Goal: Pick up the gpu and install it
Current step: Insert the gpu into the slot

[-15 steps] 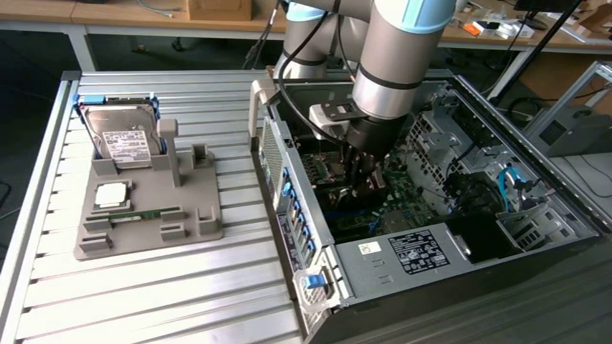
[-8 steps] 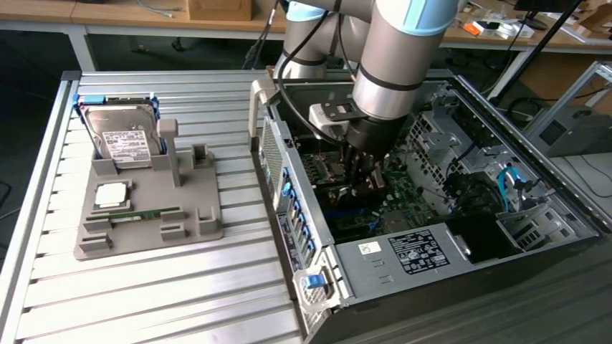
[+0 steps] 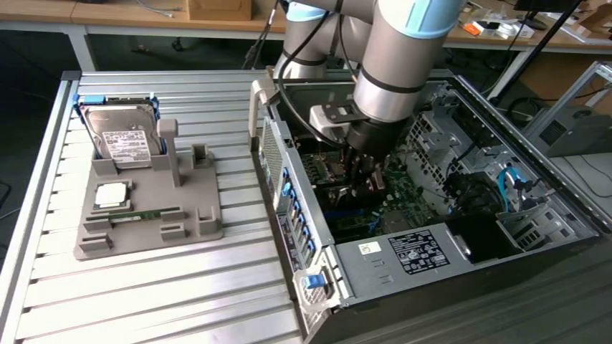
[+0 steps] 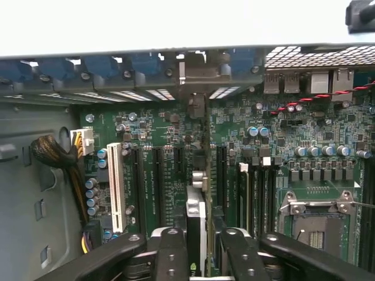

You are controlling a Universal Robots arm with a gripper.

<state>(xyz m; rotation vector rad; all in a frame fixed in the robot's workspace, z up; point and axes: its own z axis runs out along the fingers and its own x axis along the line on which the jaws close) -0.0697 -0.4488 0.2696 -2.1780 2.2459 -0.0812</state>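
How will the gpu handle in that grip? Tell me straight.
Probably stiff: the gpu stands straight, edge-on, in the pincer. Likely light, being so thin. Possibly apt to tilt, gripped near one edge over the motherboard.

Exterior view: bright, even overhead room light. Slatted table (image 3: pixel 143 287) carries a soft sheen, with faint shadows beside the grey holder (image 3: pixel 143 215). Computer case (image 3: pixel 383 276) interior is dimmer, shaded under the arm (image 3: pixel 402 43).
Wrist view: everything beyond the case rim is burnt out to flat white. Circuit board (image 4: pixel 170 146) is evenly lit. The gpu (image 4: pixel 195 216) edge glints pale, and the gripper (image 4: pixel 201 240) is black in shadow.
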